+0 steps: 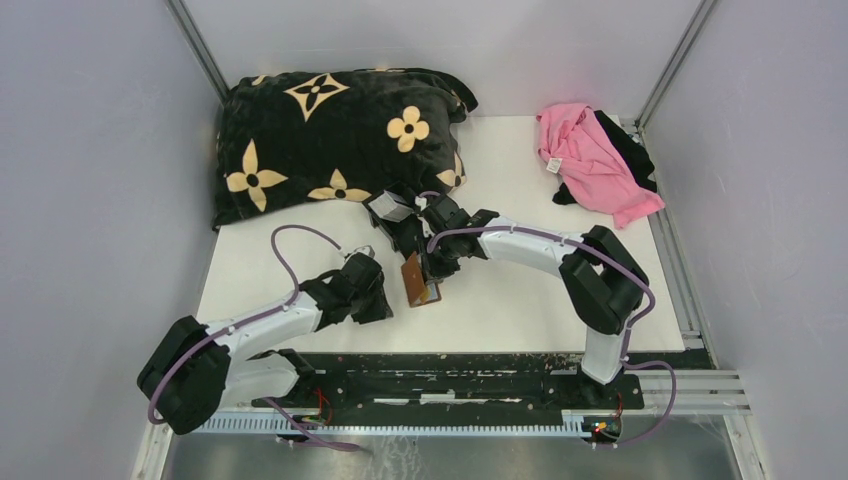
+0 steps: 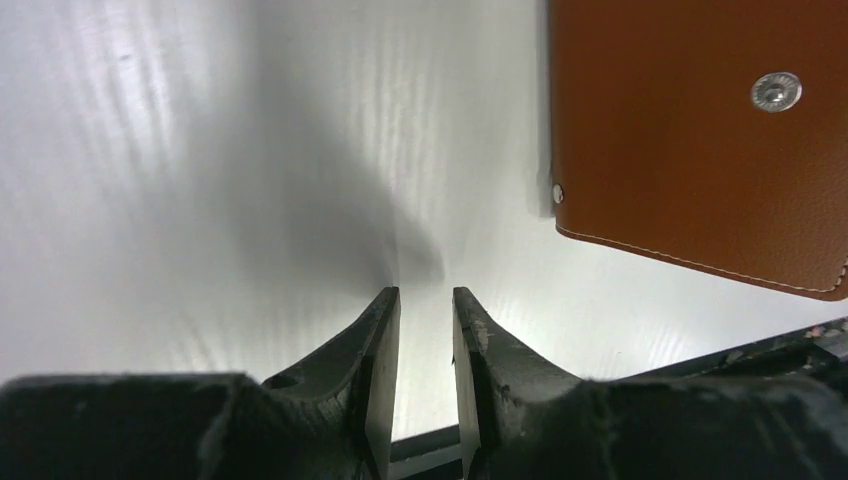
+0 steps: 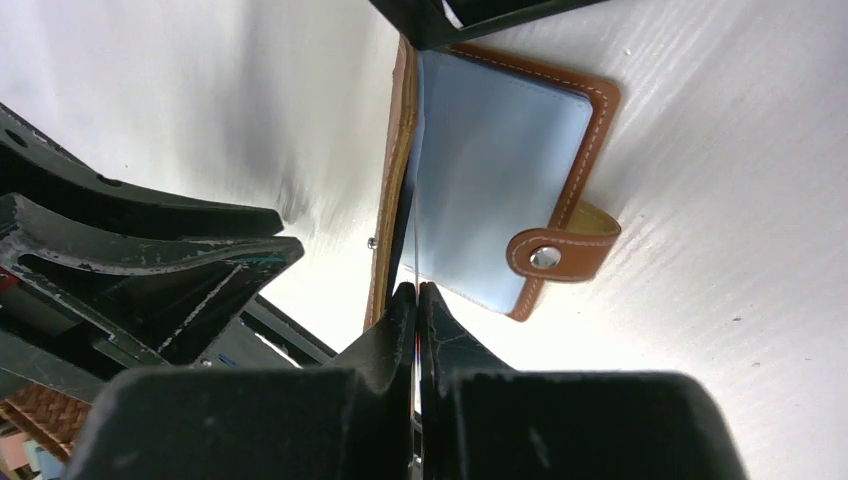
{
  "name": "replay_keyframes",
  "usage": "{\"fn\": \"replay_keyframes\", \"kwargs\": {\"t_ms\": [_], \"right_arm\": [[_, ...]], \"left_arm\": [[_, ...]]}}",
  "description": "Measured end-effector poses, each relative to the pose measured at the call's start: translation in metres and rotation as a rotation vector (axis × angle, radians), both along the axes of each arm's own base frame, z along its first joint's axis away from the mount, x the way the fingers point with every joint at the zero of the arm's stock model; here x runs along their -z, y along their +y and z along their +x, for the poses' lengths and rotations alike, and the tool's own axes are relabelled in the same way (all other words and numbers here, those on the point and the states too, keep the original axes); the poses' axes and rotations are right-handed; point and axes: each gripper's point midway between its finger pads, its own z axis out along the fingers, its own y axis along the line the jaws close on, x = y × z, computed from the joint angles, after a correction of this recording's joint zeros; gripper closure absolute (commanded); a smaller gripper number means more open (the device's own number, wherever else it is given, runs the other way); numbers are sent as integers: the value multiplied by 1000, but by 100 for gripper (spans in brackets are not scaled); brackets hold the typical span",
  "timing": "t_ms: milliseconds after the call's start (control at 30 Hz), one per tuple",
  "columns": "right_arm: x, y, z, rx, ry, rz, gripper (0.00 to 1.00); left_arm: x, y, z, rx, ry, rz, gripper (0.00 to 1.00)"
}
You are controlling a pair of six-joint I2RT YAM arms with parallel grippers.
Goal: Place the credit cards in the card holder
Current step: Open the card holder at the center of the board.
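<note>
One card [image 3: 414, 200], seen edge-on, is pinched in the closed right gripper [image 3: 416, 290], its far end lodged between the open holder's [image 3: 597, 110] brown cover and blue pocket just beyond the fingertips, while nothing is held by the narrowly parted left gripper [image 2: 427, 295].

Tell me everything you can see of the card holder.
The card holder is brown leather with white stitching and lies open on the white table. One cover lies flat, showing a pale blue inner face and a snap tab. The other cover stands raised, and its outside bears a metal stud. The right gripper, shut on a thin card, holds it edge-on at the fold.
</note>
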Motion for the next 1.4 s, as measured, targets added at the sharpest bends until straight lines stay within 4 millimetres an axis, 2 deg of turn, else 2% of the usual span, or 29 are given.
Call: {"fn": "replay_keyframes", "kwargs": {"t_ms": [300, 467, 767, 1133, 1400], "right_arm": [[-9, 11, 3, -31, -52, -16, 99], [-18, 17, 5, -40, -66, -8, 99], [-30, 26, 1, -71, -86, 1, 99], [-24, 26, -4, -82, -68, -19, 99], [-27, 27, -2, -79, -78, -20, 99]], "left_arm": [[1, 26, -15, -29, 57, 116, 67], [4, 26, -12, -39, 57, 132, 67], [4, 19, 11, -85, 15, 143, 67], [4, 11, 41, -213, -76, 89, 70], [8, -20, 68, -217, -134, -43, 73]]}}
